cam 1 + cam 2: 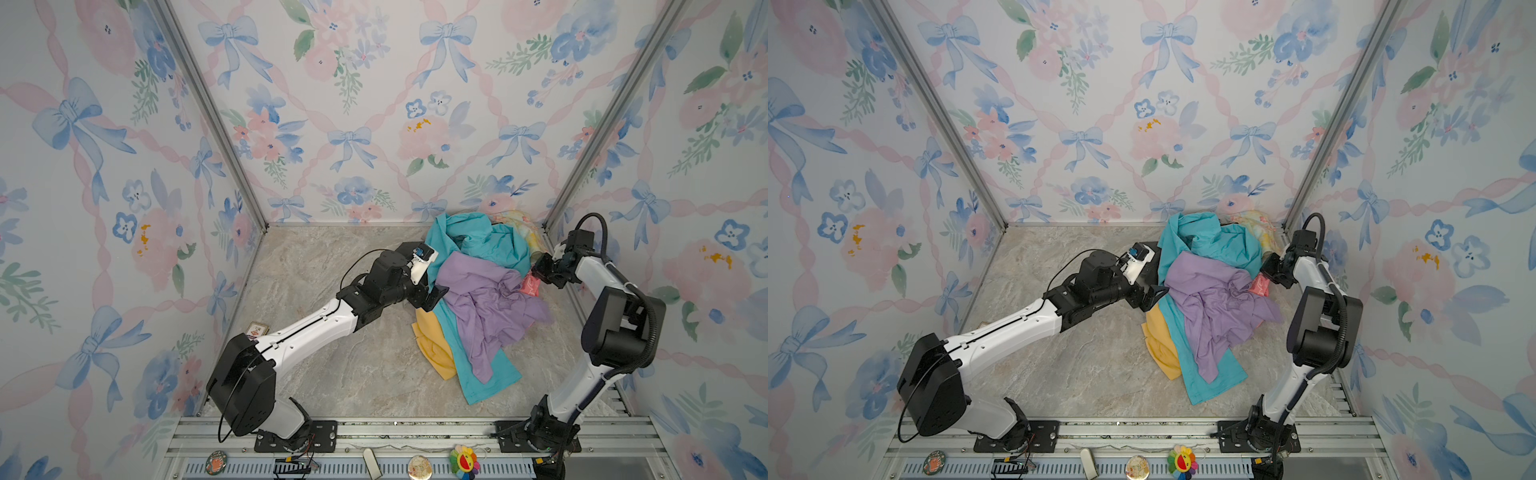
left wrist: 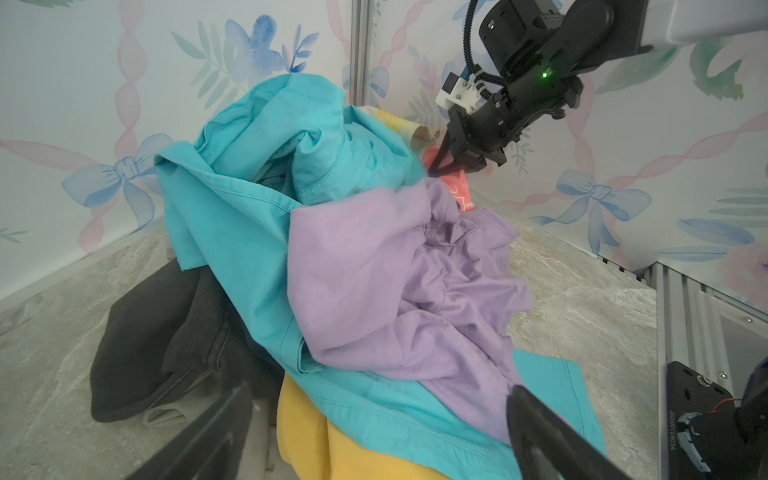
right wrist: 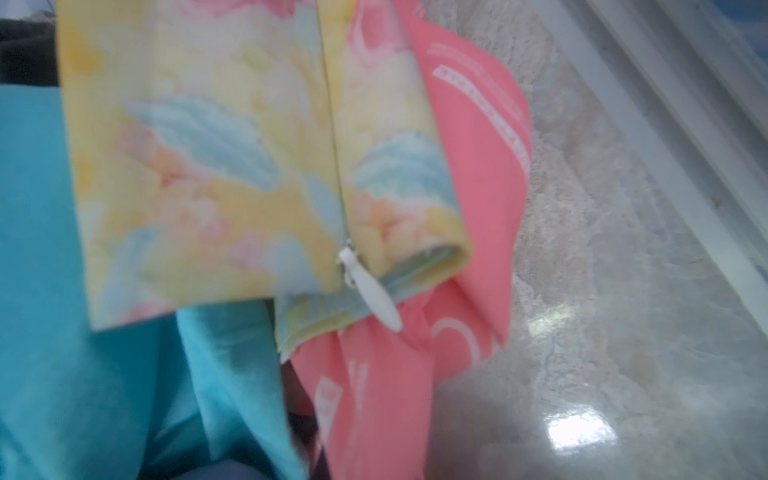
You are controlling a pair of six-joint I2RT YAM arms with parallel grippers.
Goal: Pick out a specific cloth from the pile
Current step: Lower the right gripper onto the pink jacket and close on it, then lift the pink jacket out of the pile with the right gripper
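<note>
at the far right edge of the pile [image 1: 478, 291], close to the back corner of the enclosure, i am watching the right gripper [image 2: 437, 166] clamping its jaws together on a small exposed fold of the coral-pink cloth [image 2: 457, 192]. most of that garment is lying buried under the lavender shirt [image 2: 374, 270] and the teal garment [image 1: 478, 245], with only a scrap of white-printed coral peeking out at the gripper's tips. the right wrist view is showing the pale yellow floral cloth [image 3: 208, 166] draping right over the coral fabric, its white zipper pull [image 3: 374, 295] hanging against it, and i cannot tell whether some floral hem is getting caught in the pinch too. the left gripper [image 1: 429, 272] is sitting wide open and empty on the opposite side of the pile, just beside the lavender and teal layers. i am reading this step as the draw-out, so i am planning a slow pull, up and back toward the bare marble-look tabletop [image 1: 332, 374] nearer the arm's base, letting the thin, slippery-looking fabric slide out from under rather than dragging the whole heap along. i am keeping an eye on the floral cloth: if it is rising with the coral, i am thinking of easing off and gripping again lower down. i am also considering pressing the left gripper onto the lavender shirt for anchoring the rest.
</note>
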